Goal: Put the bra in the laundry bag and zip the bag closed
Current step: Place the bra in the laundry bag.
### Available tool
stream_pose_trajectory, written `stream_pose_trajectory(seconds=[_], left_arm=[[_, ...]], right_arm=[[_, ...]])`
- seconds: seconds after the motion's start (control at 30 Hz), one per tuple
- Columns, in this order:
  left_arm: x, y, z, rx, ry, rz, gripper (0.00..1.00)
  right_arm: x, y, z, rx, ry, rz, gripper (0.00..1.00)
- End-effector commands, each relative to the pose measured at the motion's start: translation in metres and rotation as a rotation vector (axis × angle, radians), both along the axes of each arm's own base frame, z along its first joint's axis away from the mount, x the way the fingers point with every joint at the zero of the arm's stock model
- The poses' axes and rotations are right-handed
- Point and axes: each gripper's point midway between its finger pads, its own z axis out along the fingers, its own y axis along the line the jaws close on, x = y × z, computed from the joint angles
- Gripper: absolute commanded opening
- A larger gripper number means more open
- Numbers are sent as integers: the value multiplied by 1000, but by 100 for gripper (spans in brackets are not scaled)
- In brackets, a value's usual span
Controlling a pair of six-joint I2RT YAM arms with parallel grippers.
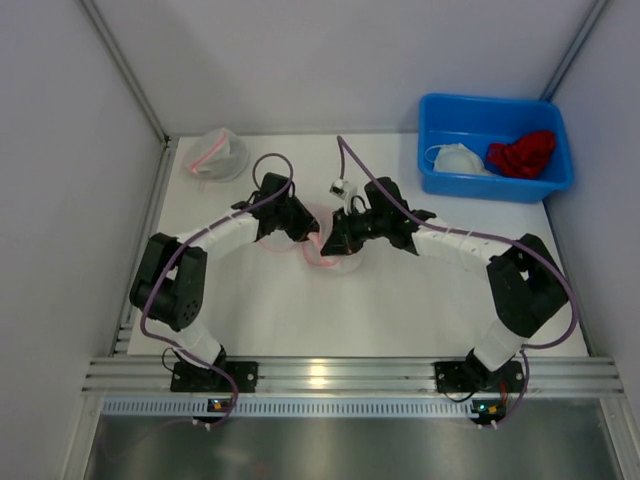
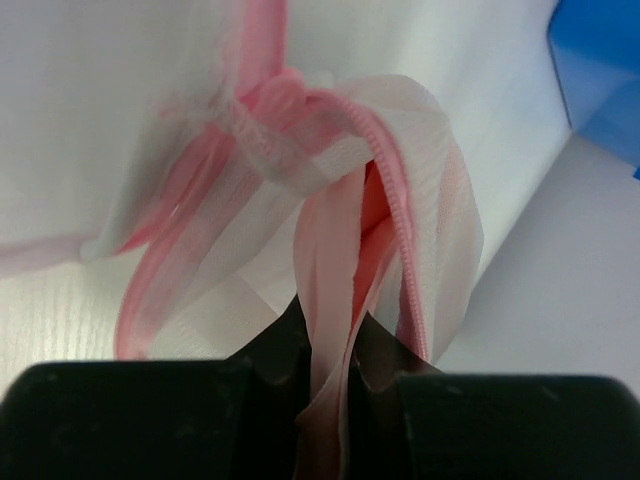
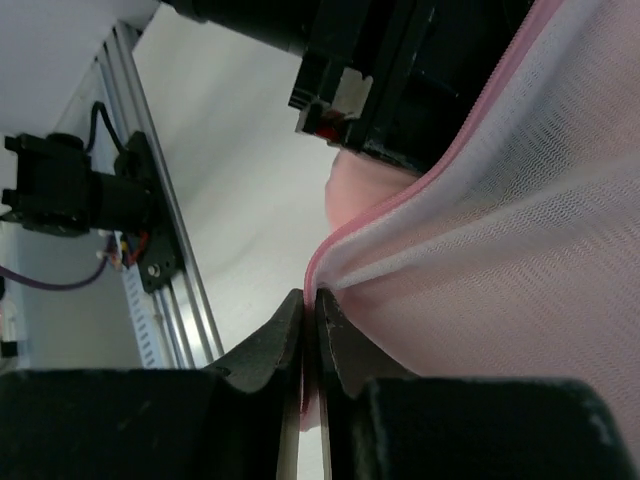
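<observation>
Mid-table, left gripper (image 2: 330, 352) holds the bra, right gripper (image 3: 308, 322) clamps the laundry bag (image 1: 326, 250) edge; bagging stage, I reckon; next, let go of the bra inside the bag

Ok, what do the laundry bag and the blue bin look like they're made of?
Laundry bag: looks like fine white mesh fabric, matte and see-through, its honeycomb weave showing, with a pink zipper along the edge. Blue bin: probably moulded plastic, smooth with a slight sheen, judging by its rigid, even walls.
</observation>
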Motion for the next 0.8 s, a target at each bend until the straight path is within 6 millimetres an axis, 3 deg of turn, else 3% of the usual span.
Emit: stream_pose_trajectory(seconds=[0.0,0.07,0.17,0.27,0.3,0.4,0.47,0.63,0.7,0.77], left_arm=[[7,20,-15,163,37,89,0],[1,27,-24,233,35,80,0],[-17,40,-43,307,53,52,0],[-32,51,-59,380,48,-5,0],[-33,55,-62,400,44,-17,0],[-33,62,-61,480,-4,-82,0],[-32,60,-55,504,-37,-128,13],[-23,58,-38,531,-109,-166,20],[-21,54,-34,544,-138,-212,35],[-18,46,-17,541,-201,-244,48]], right_arm=[[2,12,26,131,69,-21,10],[10,4,25,135,92,-65,11],[37,-22,31,168,118,-161,11],[48,-40,29,130,88,-181,13],[41,-47,17,69,127,-173,16],[46,-54,21,7,18,-121,20],[42,-57,24,-8,-13,-97,21],[37,-56,30,13,-19,-78,13],[35,-56,31,12,-21,-70,14],[34,-56,40,25,-46,-69,14]])
